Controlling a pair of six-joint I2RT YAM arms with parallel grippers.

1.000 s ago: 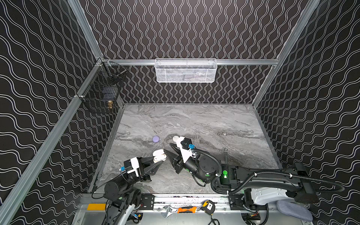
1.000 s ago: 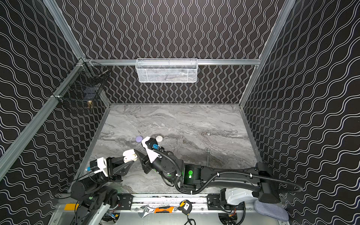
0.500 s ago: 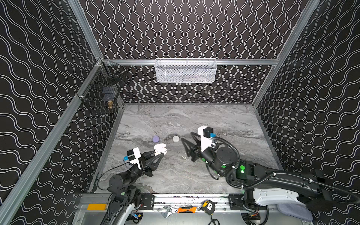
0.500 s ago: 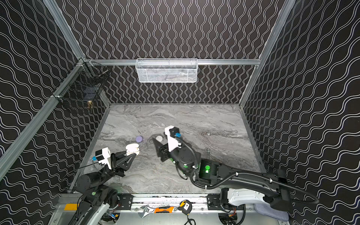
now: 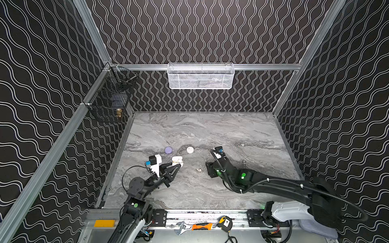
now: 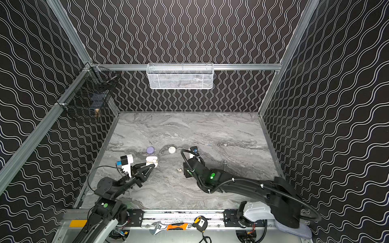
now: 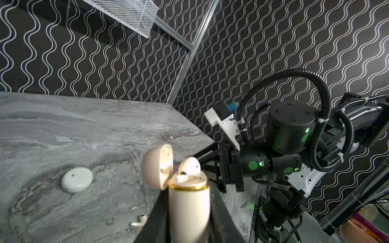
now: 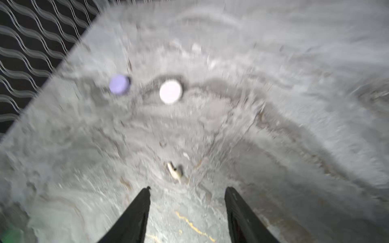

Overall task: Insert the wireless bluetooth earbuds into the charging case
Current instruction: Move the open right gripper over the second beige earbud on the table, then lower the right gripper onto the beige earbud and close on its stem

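A: The left arm is seen stretched out from the near edge. Its left gripper is clamped on the cream charging case, which is held upright with the lid swung open.

B: And the right arm is reached in from the near right corner, wrist bent down toward the middle of the table. The right gripper is shown with jaws parted and nothing between them, hung well over the surface.

A: Earbuds are counted at two. One cream earbud is seated in the held case, its head poking out of the top. One loose earbud is found lying on the table, just ahead of the right fingertips.

B: Cases are counted at three. The cream one is in the grip. A lavender case and a white case, both shut, are set side by side but apart, farther back.
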